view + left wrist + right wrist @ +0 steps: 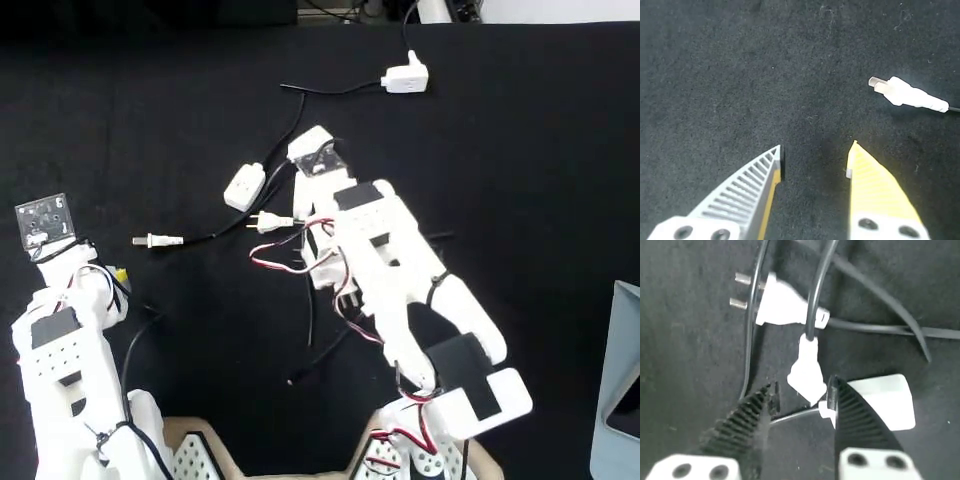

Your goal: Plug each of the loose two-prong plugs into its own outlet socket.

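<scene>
Partly hidden: a socket block (890, 400) lies behind one finger of the right gripper (802, 385).
Both claws are spread, gripping nothing; the left gripper (815, 155) hangs near a white plug (910, 95) at the left; black cables (814, 295) cross a round-pin plug (782, 305).

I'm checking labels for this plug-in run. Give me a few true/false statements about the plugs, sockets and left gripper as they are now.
1. The left gripper has its fingers open, with nothing between them. True.
2. The near plug ahead of it has three prongs. False: it has two.
3. Two white sockets lie on the table: the near socket and the far socket. True.
4. Both plugs sit in sockets. False: the near plug and the second plug lie loose, prongs bare.
</scene>
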You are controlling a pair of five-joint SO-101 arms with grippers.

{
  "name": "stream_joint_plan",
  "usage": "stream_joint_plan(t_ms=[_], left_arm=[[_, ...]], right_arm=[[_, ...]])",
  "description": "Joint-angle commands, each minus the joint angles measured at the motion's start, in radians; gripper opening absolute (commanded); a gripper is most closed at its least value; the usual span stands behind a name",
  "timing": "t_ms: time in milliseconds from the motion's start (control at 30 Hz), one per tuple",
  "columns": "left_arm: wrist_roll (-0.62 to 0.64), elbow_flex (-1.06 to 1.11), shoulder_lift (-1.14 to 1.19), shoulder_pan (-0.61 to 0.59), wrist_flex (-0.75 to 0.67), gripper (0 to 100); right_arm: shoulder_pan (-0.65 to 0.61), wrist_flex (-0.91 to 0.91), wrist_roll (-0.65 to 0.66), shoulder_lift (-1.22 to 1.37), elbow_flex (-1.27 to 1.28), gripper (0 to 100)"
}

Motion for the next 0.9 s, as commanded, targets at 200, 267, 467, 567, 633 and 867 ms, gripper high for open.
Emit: stream_joint_plan(t_ms=[200, 267, 467, 567, 633, 867], left_arm=[[0.003, -0.010, -0.017, 0.013, -0.018, 22], [0.003, -0.010, -0.017, 0.013, -0.018, 22], [0.003, -0.010, -0.017, 0.013, -0.018, 22], [0.003, -0.010, -0.017, 0.013, -0.018, 22], [0.003, -0.010, -0.017, 0.013, -0.018, 22], [0.003, -0.010, -0.017, 0.013, -0.018, 22]], right_arm=[[0.046, -0.058, -0.017, 0.076, -0.015, 16.6], [0.058, -0.068, -0.017, 0.111, -0.019, 16.6], [0.054, -0.063, -0.017, 0.168, -0.056, 16.2], [0.054, -0.063, -0.017, 0.168, -0.056, 12.9], [0.054, -0.063, -0.012, 0.165, -0.056, 7.4], [0.054, 0.018, -0.015, 0.099, -0.067, 9.0]])
